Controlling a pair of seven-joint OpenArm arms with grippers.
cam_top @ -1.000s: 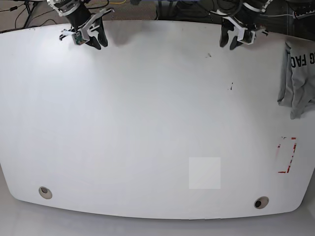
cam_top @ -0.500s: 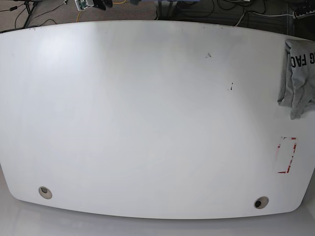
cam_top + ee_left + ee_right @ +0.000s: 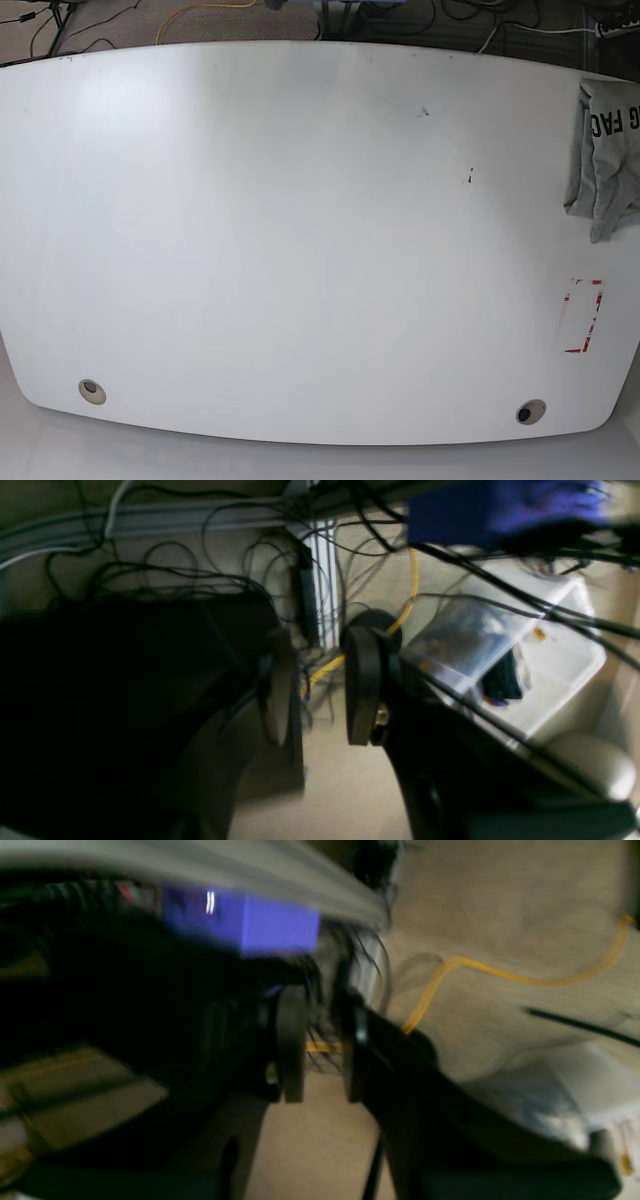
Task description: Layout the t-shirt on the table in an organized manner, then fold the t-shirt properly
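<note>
The heather-grey t-shirt (image 3: pixel 608 160) lies bunched at the far right edge of the white table (image 3: pixel 300 250), black lettering showing on its upper part and part of it cut off by the frame. Neither arm shows in the base view. In the left wrist view, my left gripper (image 3: pixel 317 690) hangs over the floor behind the table, its jaws apart with nothing between them. The right wrist view is blurred. It shows my right gripper (image 3: pixel 322 1045) also over the floor, a narrow gap between its fingers and nothing held.
Two round metal grommets (image 3: pixel 92 390) (image 3: pixel 530 411) sit near the front edge, and a red-and-white mark (image 3: pixel 583 315) at front right. Behind the table are tangled black cables (image 3: pixel 210 570), a yellow cable (image 3: pixel 500 975) and a clear plastic bin (image 3: pixel 540 680).
Both arms, over the table's far edge a second ago, have pulled back out of the base view. The t-shirt has not moved.
</note>
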